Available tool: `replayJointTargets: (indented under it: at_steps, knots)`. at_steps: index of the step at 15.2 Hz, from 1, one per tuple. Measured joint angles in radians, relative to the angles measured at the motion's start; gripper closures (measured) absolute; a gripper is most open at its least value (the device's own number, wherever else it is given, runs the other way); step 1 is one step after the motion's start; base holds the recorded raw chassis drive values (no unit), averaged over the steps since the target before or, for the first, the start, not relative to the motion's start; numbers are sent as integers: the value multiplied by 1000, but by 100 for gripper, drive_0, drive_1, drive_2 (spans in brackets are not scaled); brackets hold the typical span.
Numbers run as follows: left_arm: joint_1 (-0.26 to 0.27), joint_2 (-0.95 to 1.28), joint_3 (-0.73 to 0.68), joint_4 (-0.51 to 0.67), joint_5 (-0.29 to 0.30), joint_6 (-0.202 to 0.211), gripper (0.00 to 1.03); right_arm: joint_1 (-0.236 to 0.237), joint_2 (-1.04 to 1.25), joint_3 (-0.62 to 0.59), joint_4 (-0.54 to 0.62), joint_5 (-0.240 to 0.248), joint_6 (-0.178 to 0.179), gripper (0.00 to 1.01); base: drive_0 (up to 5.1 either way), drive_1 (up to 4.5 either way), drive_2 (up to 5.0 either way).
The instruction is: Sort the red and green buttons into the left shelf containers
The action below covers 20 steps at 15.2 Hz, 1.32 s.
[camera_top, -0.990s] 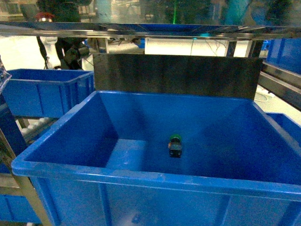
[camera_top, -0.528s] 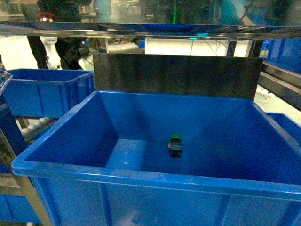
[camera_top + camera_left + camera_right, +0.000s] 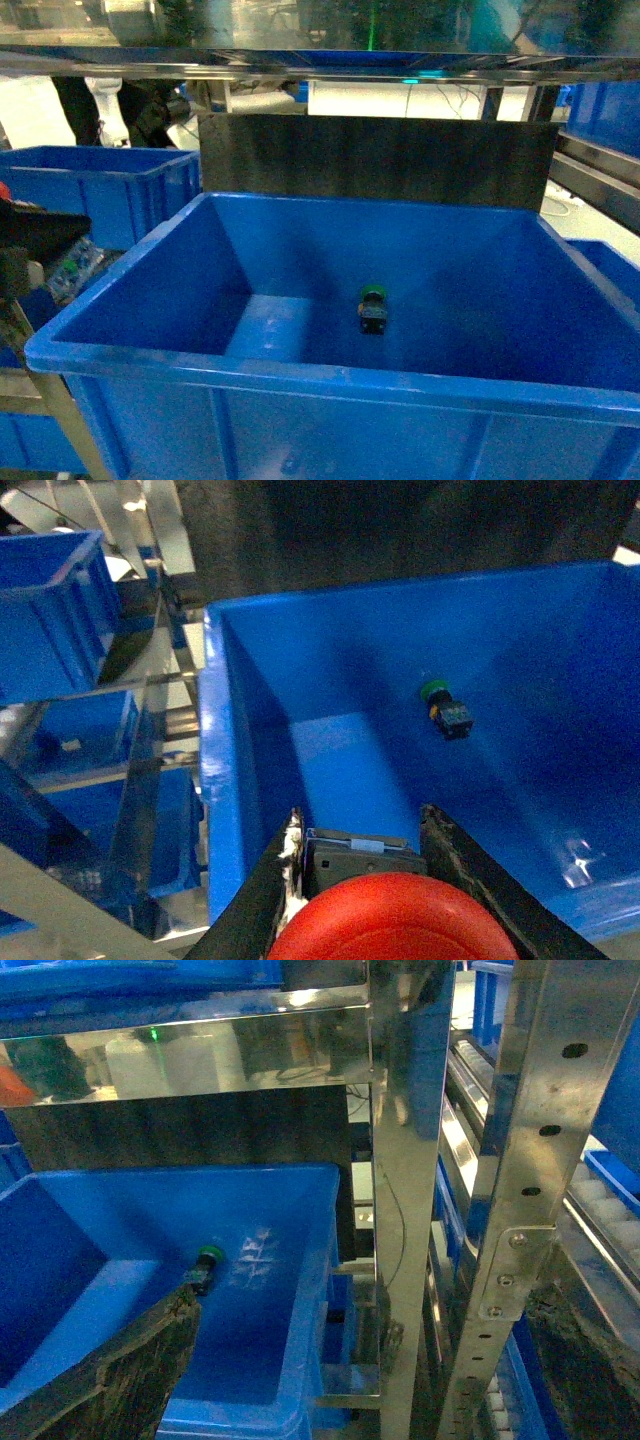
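The green button (image 3: 372, 306) lies on its side on the floor of the big blue container (image 3: 130, 365) in front of me, and shows again as the green button (image 3: 443, 704) and the green button (image 3: 204, 1260). My left gripper (image 3: 362, 822) is shut on the red button (image 3: 396, 922); its grey body sits between the two black fingers (image 3: 268, 882). It hovers over the container's near left rim (image 3: 214, 780). In the head view the left gripper (image 3: 30, 238) shows dark at the left edge. My right gripper (image 3: 365, 1305) is open, empty, beside the container's right wall.
A second blue container (image 3: 100, 190) stands at the back left on roller rails. A dark panel (image 3: 375, 158) backs the big container. Steel shelf uprights (image 3: 400, 1210) stand right of the container, and more blue bins (image 3: 45, 610) sit left of it.
My left gripper with the red button has come into the head view at the left edge. The green button has not moved.
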Motion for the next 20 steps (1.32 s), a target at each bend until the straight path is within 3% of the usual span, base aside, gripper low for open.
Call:
replayJointTargets:
  at_steps: [3,7,9,12,20]
  knots:
    - [-103,116,7,76,-68,-3,74,0,0,0,0,0,0,3,0,0,0]
    - [-259,340,121,159,-211,-56,74,0,0,0,0,0,0,3,0,0,0]
    - [-310,448,198,179,-265,-93,74,0,0,0,0,0,0,3,0,0,0]
    - [-357,610,347,179,-333,-153,74,0,0,0,0,0,0,3,0,0,0]
    - [-378,920,726,60,-424,-269,74,0,0,0,0,0,0,3,0,0,0]
